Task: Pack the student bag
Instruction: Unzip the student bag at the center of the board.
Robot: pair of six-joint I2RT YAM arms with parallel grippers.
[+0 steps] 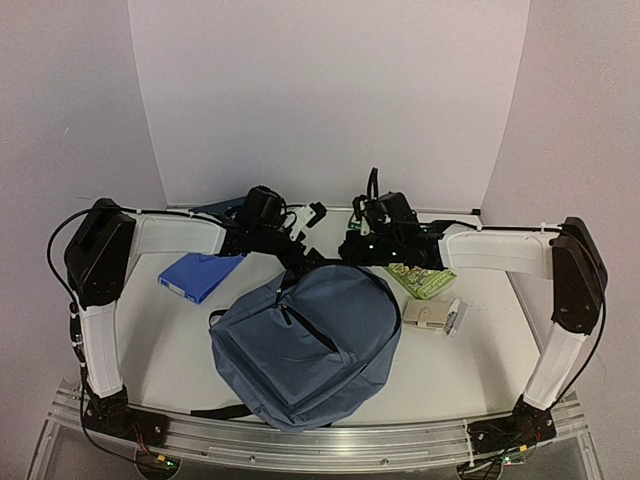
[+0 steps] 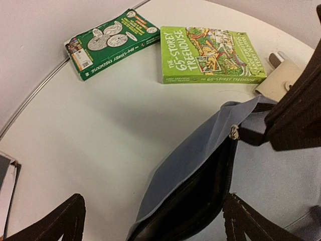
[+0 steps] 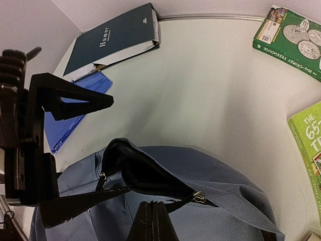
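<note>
The slate-blue student bag [image 1: 305, 340] lies flat in the middle of the table, its top toward the back. Its main zipper is partly open, with the dark inside showing in the right wrist view [image 3: 145, 173]. My right gripper [image 3: 155, 221] is shut on the black zipper pull strap at the bag's top; it also shows in the top view [image 1: 352, 252]. My left gripper [image 2: 153, 226] is open, its fingers [image 3: 75, 98] wide apart on either side of the lifted opening edge [image 2: 200, 165]; it shows in the top view too [image 1: 297, 252].
A bright-blue flat book [image 1: 200, 275] lies left of the bag, with a dark "Humor" book [image 3: 113, 40] behind it. A light-green Treehouse book [image 2: 210, 55], a dark-green book [image 2: 113, 42] and a beige pouch [image 1: 432, 316] lie to the right. White walls enclose the table.
</note>
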